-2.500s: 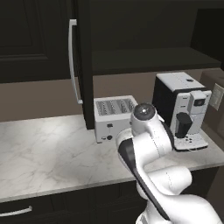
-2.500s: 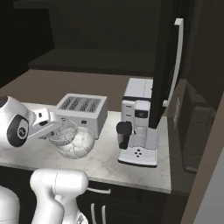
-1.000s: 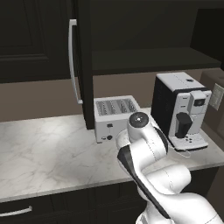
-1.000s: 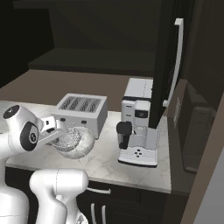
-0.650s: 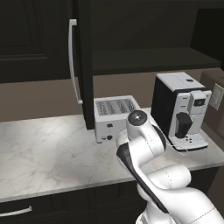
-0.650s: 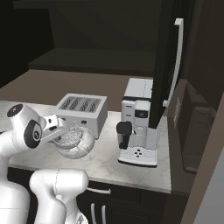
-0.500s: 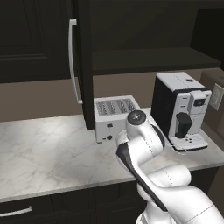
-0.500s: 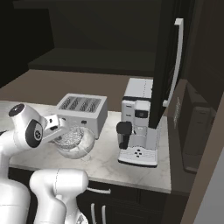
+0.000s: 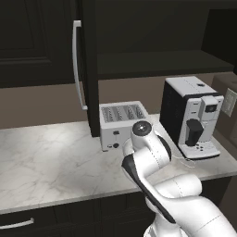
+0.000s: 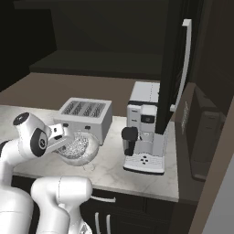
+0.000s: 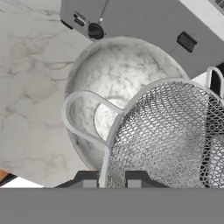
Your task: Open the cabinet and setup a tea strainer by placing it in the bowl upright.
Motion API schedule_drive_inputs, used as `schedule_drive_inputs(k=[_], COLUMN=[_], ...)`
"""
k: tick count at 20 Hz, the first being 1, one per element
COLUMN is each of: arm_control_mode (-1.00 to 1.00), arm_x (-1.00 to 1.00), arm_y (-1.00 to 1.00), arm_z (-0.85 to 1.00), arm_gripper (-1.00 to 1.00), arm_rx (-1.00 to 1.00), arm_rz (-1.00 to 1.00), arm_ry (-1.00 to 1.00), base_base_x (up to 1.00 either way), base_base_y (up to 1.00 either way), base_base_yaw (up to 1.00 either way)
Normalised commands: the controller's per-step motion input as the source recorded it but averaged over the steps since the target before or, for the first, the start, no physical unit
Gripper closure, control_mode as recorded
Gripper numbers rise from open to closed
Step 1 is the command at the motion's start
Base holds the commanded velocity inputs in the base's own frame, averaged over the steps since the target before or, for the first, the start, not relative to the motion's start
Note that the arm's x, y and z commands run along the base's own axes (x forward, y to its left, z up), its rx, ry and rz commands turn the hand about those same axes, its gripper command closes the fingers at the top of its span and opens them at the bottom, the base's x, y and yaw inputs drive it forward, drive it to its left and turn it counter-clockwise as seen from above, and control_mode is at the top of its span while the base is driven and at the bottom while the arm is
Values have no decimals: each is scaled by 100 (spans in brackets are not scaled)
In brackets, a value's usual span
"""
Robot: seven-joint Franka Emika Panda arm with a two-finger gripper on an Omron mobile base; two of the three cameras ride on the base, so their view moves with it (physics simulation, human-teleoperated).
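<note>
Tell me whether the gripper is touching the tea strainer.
Touching. The hand view shows the gripper with its fingertips closed on the tea strainer's rim, above the bowl.

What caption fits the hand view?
Tea strainer held over the glass bowl, toaster just behind on the marble counter.

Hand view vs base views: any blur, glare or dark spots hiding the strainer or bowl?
Hand view: sharp and evenly lit, tea strainer mesh crisp over the bowl, no glare. Right base view: upper cabinet interior nearly black, detail lost; the bowl readable, partly behind the arm. Left base view: the arm hides the bowl; soft shadow under the toaster.
</note>
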Motion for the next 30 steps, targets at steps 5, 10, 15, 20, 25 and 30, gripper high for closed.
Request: schedule_drive_inputs(k=[5, 10, 15, 20, 25, 30], arm_control_mode=[-100, -100, -100, -100, -100, -100], arm_x=[13, 16, 14, 7, 1, 1], arm_y=[0, 0, 0, 0, 0, 0], arm_z=[-7, -2, -7, -12, 0, 0], arm_gripper=[100, 100, 100, 100, 100, 100], arm_rx=[0, 0, 0, 0, 0, 0], arm_rz=[0, 0, 0, 0, 0, 0], arm_ry=[0, 0, 0, 0, 0, 0], base_base_x=[0, 0, 0, 0, 0, 0], base_base_y=[0, 0, 0, 0, 0, 0], base_base_yaw=[0, 0, 0, 0, 0, 0])
